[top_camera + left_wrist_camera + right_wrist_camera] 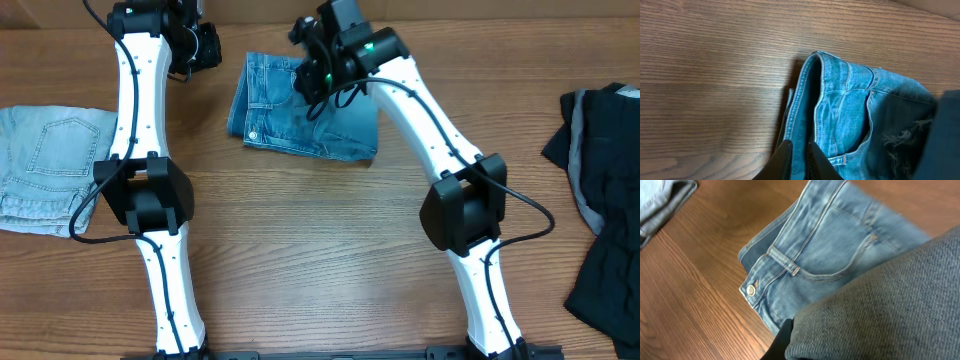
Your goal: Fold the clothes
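Note:
The medium-blue jeans (300, 115) lie folded into a compact block at the far middle of the table. My right gripper (315, 65) is over their far right part. In the right wrist view one dark finger (782, 340) shows beside a grey woven fold of cloth pressed close to the camera. That fold hides the other finger, and the gripper looks shut on it. The waistband, button and pocket of the jeans (805, 250) lie below. My left gripper (205, 45) is just left of the jeans. Its fingers (800, 160) are nearly together above the waistband (840, 110).
Paler light-blue jeans (45, 165) lie folded at the left edge and also show in the right wrist view (665, 197). A black garment with a grey edge (600, 200) lies at the right edge. Bare wood table (320, 250) fills the front between the arm bases.

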You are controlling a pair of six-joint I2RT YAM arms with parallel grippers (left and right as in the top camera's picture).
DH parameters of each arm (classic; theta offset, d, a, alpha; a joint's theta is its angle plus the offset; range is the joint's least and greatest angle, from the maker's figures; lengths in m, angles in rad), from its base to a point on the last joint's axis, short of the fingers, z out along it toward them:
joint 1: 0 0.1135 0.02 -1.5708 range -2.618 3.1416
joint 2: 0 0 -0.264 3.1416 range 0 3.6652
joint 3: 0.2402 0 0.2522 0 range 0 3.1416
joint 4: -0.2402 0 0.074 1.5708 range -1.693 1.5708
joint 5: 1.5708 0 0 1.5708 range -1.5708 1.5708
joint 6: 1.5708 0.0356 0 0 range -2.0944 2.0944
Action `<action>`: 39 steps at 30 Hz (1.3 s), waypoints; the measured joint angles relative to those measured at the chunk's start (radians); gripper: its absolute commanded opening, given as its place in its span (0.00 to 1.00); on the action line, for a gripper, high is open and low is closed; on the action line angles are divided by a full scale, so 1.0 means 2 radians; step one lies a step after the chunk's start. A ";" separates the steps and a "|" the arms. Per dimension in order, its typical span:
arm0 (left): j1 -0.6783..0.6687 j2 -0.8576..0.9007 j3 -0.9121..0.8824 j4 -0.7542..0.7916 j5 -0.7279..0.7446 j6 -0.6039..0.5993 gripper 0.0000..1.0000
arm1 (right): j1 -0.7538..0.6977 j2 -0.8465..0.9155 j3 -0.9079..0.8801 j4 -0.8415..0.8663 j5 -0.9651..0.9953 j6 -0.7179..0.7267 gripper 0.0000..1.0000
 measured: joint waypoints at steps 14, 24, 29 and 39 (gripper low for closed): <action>0.000 0.000 0.000 -0.010 -0.002 0.002 0.15 | 0.072 0.056 -0.001 0.064 -0.007 0.010 0.90; -0.036 0.000 0.000 -0.028 0.093 0.082 0.58 | -0.064 -0.040 0.011 -0.090 -0.049 -0.006 0.92; -0.062 0.000 -0.008 -0.040 0.108 0.134 0.58 | -0.135 -0.064 0.020 -0.191 0.014 0.001 0.92; -0.073 0.000 -0.117 0.027 0.073 0.147 0.34 | -0.165 -0.064 0.020 -0.216 0.038 0.001 0.92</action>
